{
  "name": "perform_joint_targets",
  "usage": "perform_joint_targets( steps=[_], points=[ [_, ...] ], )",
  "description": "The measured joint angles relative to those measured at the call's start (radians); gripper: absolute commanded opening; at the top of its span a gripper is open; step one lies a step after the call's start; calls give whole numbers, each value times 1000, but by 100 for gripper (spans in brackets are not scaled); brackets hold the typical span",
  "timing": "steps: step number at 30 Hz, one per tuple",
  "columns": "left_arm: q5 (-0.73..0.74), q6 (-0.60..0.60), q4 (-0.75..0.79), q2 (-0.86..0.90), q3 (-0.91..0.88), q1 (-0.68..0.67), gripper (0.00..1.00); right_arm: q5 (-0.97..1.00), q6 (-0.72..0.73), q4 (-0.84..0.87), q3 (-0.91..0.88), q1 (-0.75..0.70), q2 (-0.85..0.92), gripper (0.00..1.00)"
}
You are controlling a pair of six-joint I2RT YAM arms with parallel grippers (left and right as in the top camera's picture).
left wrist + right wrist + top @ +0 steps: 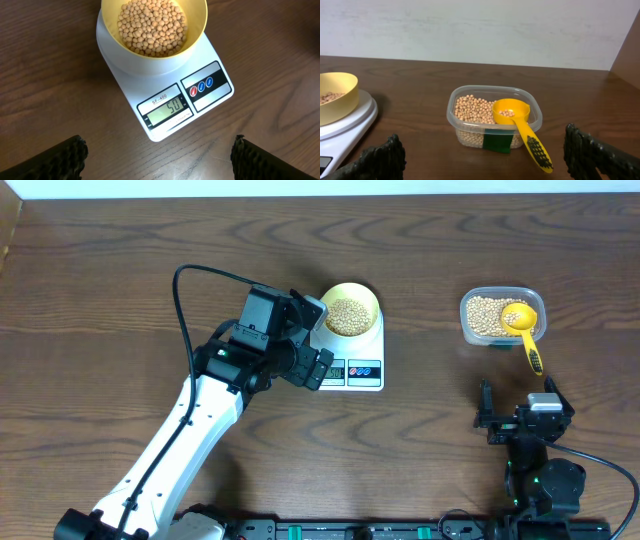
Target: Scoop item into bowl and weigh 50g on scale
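The pale yellow bowl [350, 310] stands on the white scale [365, 350] and holds many tan beans [152, 25]. The scale's display [167, 108] reads 50. My left gripper [318, 365] is open and empty, hovering just left of the scale's front; its fingertips [159, 160] frame bare wood below the scale [210, 60]. My right gripper [512, 420] is open and empty near the front edge, below the clear tub. The bowl [335, 95] and the scale [350, 120] also show at the left of the right wrist view.
A clear plastic tub [478, 330] of beans stands at the right, also in the right wrist view [470, 125]. A bright yellow scoop [524, 330] rests in it, handle over the near rim [532, 145], with a few beans in it.
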Motion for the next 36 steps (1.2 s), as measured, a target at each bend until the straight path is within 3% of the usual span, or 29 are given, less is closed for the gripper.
perform_joint_targets(
  steps=[13, 23, 36],
  points=[
    [-5, 0, 17, -3, 0, 0, 94, 0, 0, 0, 0, 0, 0, 99],
    [-129, 0, 89, -133, -49, 68, 94, 0, 0, 0, 0, 0, 0, 99],
    [-167, -103, 499, -387, -344, 298, 94, 0, 0, 1, 0, 0, -1, 99]
  ],
)
